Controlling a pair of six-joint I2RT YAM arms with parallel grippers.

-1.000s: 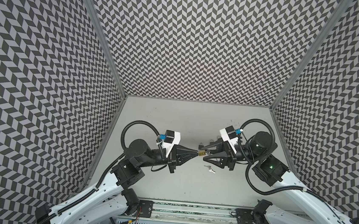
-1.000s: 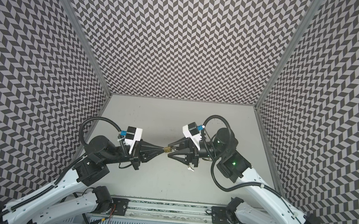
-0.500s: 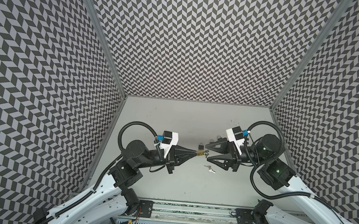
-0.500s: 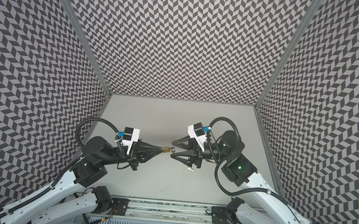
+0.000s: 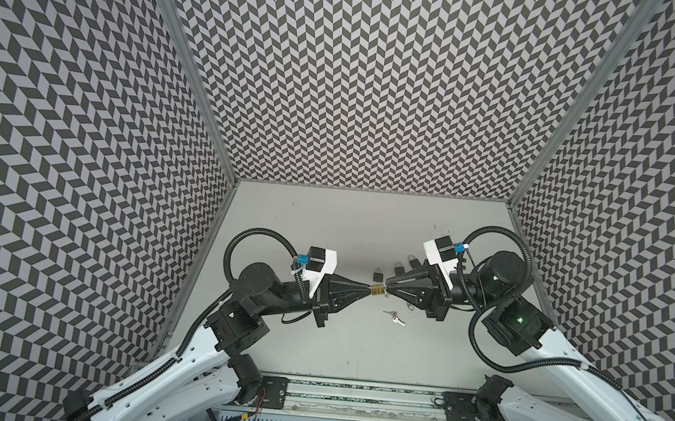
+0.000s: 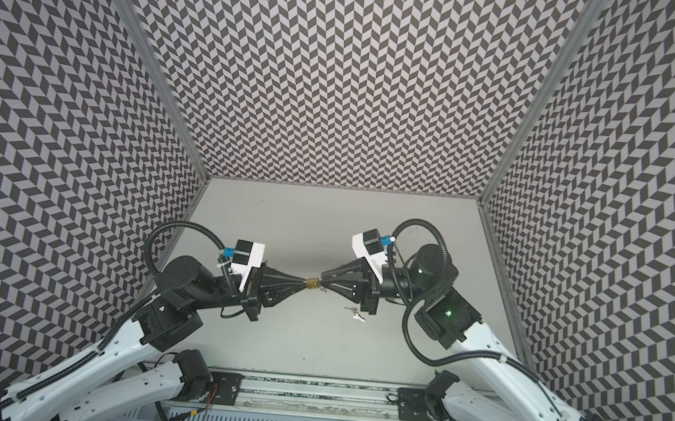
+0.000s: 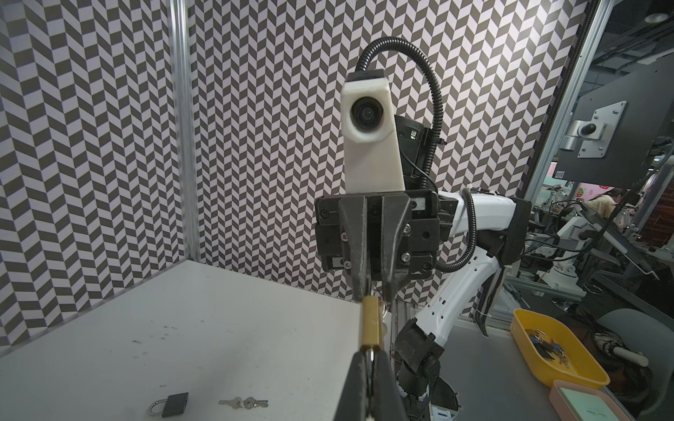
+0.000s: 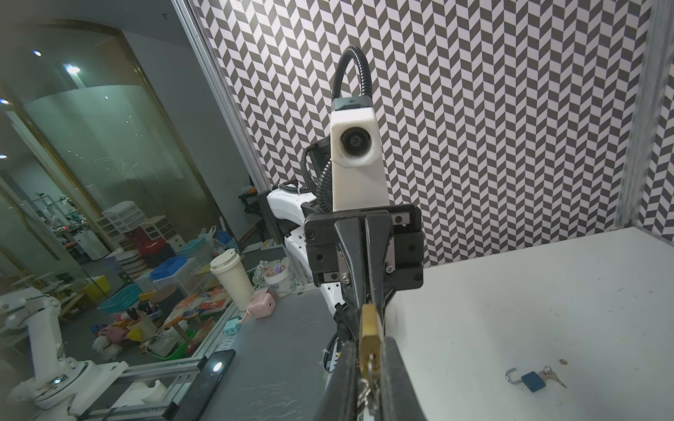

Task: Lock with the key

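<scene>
Lately the right gripper point(image 5: 388, 293) had closed on the key point(image 8: 369, 366), mostly hidden against the scuffed brass padlock point(image 5: 377, 291); the left gripper point(image 5: 365, 294) clamped that padlock.

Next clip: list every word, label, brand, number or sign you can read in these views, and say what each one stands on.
None can be read in any view.
Label on the pink box off the table: there is print, but it is too blurred to read.
brass padlock, black padlock, blue padlock: no legible brand or number.
</scene>
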